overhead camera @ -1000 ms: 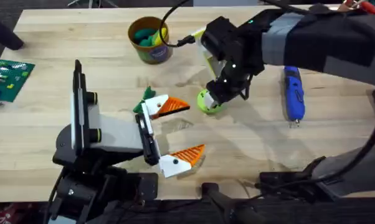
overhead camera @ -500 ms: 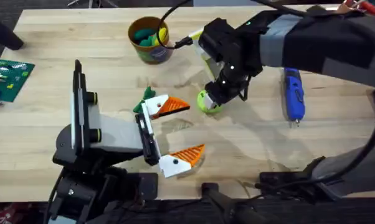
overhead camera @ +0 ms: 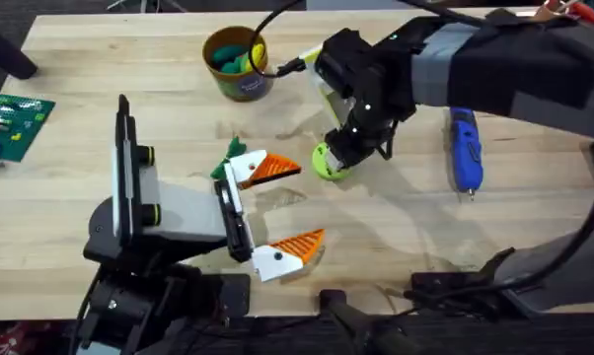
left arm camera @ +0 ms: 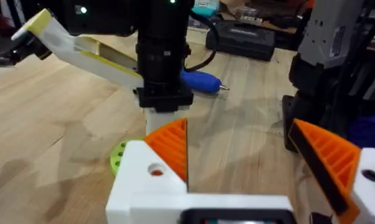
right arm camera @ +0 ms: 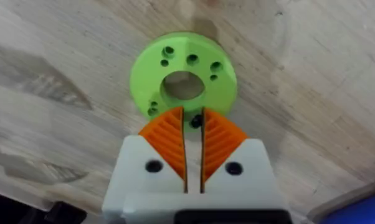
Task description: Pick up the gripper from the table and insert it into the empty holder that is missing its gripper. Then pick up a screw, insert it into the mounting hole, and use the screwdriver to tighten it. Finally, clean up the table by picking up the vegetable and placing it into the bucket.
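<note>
My right gripper (overhead camera: 344, 153) reaches across the table and hangs right over a lime-green ring-shaped disc (overhead camera: 327, 168) with several small holes. In the right wrist view the gripper (right arm camera: 194, 118) has its orange pads shut on a small dark screw (right arm camera: 197, 121) at the disc's (right arm camera: 144, 74) near rim. Nearer the front edge, my left gripper (overhead camera: 310, 202) stands open and holds nothing. The dark-green vegetable (overhead camera: 228, 156) lies just beyond its far finger. The blue screwdriver (overhead camera: 464, 148) lies at the right, and the yellow bucket (overhead camera: 240, 87) stands at the back. The loose gripper and the holder are out of view.
A green circuit board (overhead camera: 13, 123) lies at the left edge. The bucket holds green and yellow toy pieces. A pale yellow-white bar (left arm camera: 81, 50) sticks out beside my right wrist. In the left wrist view, the disc (left arm camera: 120, 154) and screwdriver (left arm camera: 200, 81) lie beyond the open gripper (left arm camera: 237, 134).
My right arm has shifted slightly to the left above the green disc, then held still. The left arm has not moved.
</note>
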You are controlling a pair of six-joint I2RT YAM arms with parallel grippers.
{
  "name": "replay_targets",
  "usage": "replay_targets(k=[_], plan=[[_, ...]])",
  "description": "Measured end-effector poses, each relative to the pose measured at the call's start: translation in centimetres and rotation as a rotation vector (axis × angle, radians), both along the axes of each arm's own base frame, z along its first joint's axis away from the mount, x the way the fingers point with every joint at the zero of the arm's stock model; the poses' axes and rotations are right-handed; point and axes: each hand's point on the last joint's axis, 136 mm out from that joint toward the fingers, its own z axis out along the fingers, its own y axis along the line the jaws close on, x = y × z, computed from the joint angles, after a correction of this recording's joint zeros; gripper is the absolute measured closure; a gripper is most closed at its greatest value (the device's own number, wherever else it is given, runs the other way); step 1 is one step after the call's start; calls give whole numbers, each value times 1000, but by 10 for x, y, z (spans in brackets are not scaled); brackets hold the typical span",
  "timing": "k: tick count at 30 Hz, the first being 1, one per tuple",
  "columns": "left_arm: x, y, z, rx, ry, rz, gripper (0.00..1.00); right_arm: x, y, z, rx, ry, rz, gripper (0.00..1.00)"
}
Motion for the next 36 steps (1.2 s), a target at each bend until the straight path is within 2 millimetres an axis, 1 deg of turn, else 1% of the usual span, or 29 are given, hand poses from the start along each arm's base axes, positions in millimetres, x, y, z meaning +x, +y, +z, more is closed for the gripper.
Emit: replay_targets(k=[3, 5, 6, 22, 25, 27, 29, 32, 36], plan=[[0, 0, 0, 0, 0, 0, 14, 0, 0, 0, 0, 0, 0, 925], [0, 0, 0, 0, 0, 0, 14, 0, 0, 0, 0, 0, 3, 986], [0, 0, 0, 0, 0, 0, 14, 0, 0, 0, 0, 0, 1, 991], [0, 0, 0, 0, 0, 0, 14, 0, 0, 0, 0, 0, 1, 995], [0, 0, 0, 0, 0, 0, 15, -1, -1, 3, -6, 7, 1, 995], [0, 0, 0, 0, 0, 0, 14, 0, 0, 9, -5, 7, 1, 995], [0, 0, 0, 0, 0, 0, 14, 1, 0, 21, -10, 12, 0, 995], [0, 0, 0, 0, 0, 0, 14, 6, 4, 47, 8, -11, 0, 995], [0, 0, 0, 0, 0, 0, 15, 14, 10, 86, 44, -58, 4, 995]])
